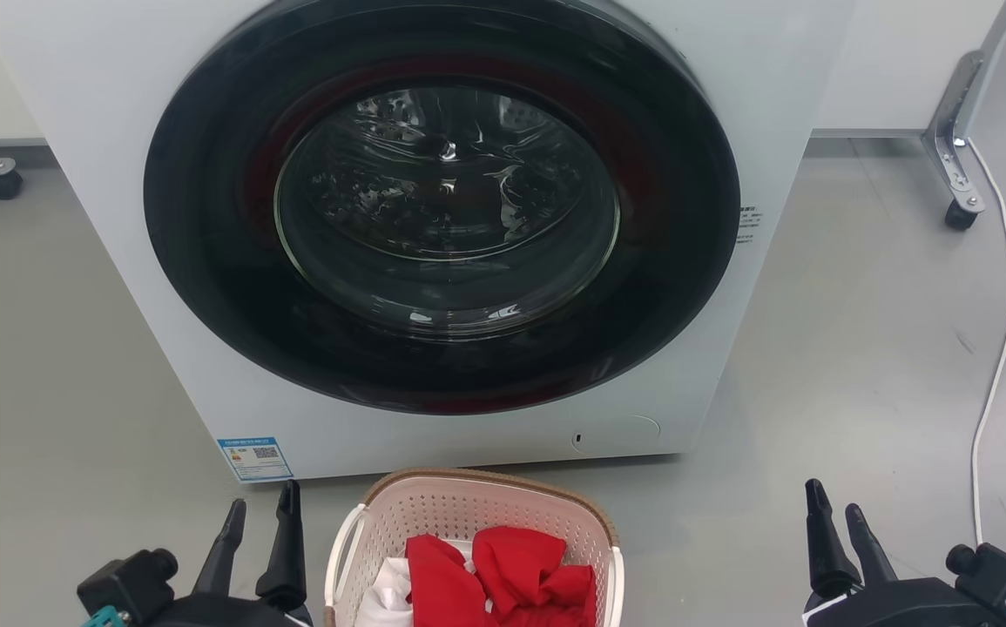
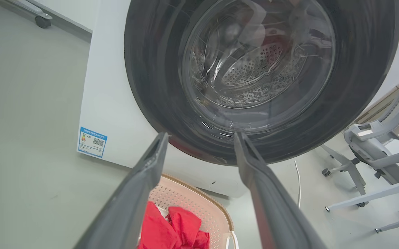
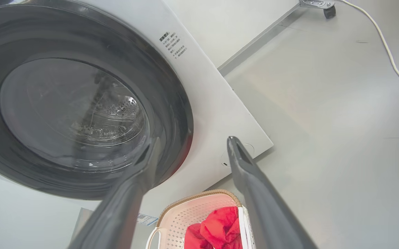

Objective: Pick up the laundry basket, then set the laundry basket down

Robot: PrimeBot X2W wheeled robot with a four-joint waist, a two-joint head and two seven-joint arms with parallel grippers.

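A two-armed wheeled robot faces a front-loading washing machine (image 1: 106,174) with the laundry basket (image 1: 485,477) on the grey floor (image 1: 816,348) just in front of the machine's base, centred between the arms and apart from both. The left gripper (image 1: 264,498) sits just beside the basket's left side, its two dark fingers parted with nothing between them. The right gripper (image 1: 833,498) is farther out on the other side, its fingers likewise spread and empty. The arrangement looks deliberate: the basket has a white handle on each side (image 1: 339,549), and an arm on either flank suits a two-handed lift, which has apparently not yet begun. Red garments (image 1: 511,566) and a white cloth (image 1: 385,596) lie loose inside (a load that could shift if the basket tips). The machine's door (image 1: 442,200) is closed, so the basket's place before it reads as a staging spot. A white cable (image 1: 1003,331) trails over the floor on the robot's right, well clear of the basket.
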